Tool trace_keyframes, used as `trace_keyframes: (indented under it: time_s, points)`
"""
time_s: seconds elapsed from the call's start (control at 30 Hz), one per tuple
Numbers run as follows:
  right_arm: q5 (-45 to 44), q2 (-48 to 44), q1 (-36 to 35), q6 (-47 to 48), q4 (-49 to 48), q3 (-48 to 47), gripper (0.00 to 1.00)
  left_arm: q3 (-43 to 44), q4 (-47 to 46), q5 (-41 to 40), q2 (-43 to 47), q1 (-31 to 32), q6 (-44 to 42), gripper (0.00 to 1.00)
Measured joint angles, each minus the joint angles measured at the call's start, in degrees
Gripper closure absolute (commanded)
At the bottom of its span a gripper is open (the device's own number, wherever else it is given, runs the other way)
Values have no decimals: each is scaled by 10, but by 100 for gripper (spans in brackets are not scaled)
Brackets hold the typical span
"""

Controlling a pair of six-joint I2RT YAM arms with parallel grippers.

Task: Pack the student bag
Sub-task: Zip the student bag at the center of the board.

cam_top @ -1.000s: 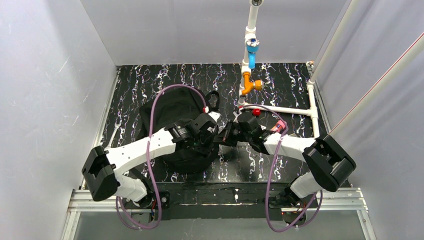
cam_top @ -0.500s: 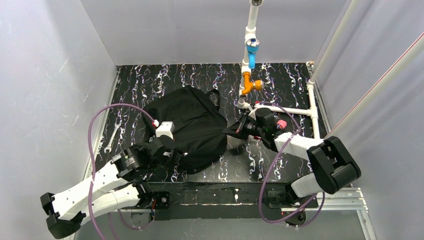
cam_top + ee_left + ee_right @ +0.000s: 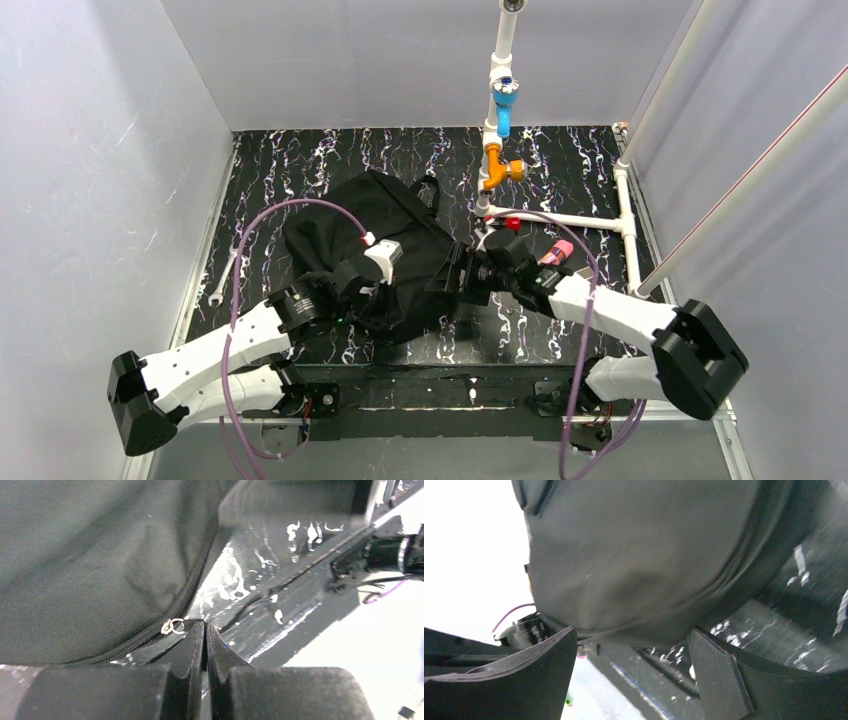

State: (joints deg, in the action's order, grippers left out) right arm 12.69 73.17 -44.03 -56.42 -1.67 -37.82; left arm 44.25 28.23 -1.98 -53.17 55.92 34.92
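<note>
From above, the student bag point(image 3: 340, 215) lies centre-left on the table point(image 3: 570, 160), its long axis seemingly slanting from lower left to upper right, with the top loop toward the upper right. Left wrist view: the left hand point(image 3: 205, 630) has its tips together just beside the zip ring point(image 3: 173, 626) — a pull could slip off it. Right wrist view: the right hand point(image 3: 633, 632) stands wide apart before the bag's bulge — closing might pinch loose fabric and drag the bag

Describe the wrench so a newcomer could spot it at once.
Find the black backpack mid-table. Left of it, by the table's left edge, lies a slim silver wrench. Unlike the orange valve on the white pipes, it is loose bare metal.
</note>
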Motion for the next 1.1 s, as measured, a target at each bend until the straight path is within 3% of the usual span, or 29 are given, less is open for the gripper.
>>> trace_keyframes:
  time_s: [0.13,0.23,0.37,0.4,0.47,0.5,0.6,0.67,0.87,0.93,1.1]
  points:
    - [-58,-53,-63,-76,-4,36,13,0,-36,47,-28,0,0,100]
    - [-88,-44,-83,-120,-23,49,18,-1,-44,60,-25,-1,2,100]
    - [-105,4,-89,-165,-57,50,35,-14,-54,66,-8,-2,7,100]
    - [-109,15,-89,-174,-65,50,49,-19,-55,66,-2,-3,9,100]
    - [-115,27,-89,-185,-73,50,90,-30,-53,65,9,-2,13,100]
    - [-120,31,-89,-192,-76,52,99,-33,-49,61,14,-2,15,100]
    - [-133,24,-84,-218,-87,72,99,-32,-10,8,25,-2,34,100]
    - [-138,8,-80,-225,-87,84,99,-20,54,-70,26,0,71,100]
    - [-114,-121,-7,-225,-80,125,99,-10,152,-253,35,-38,177,100]
    - [-96,-141,30,-218,-74,137,99,-27,155,-276,49,-89,181,100]
    - [-35,-143,52,-212,-86,153,99,-49,101,-228,62,-188,165,100]
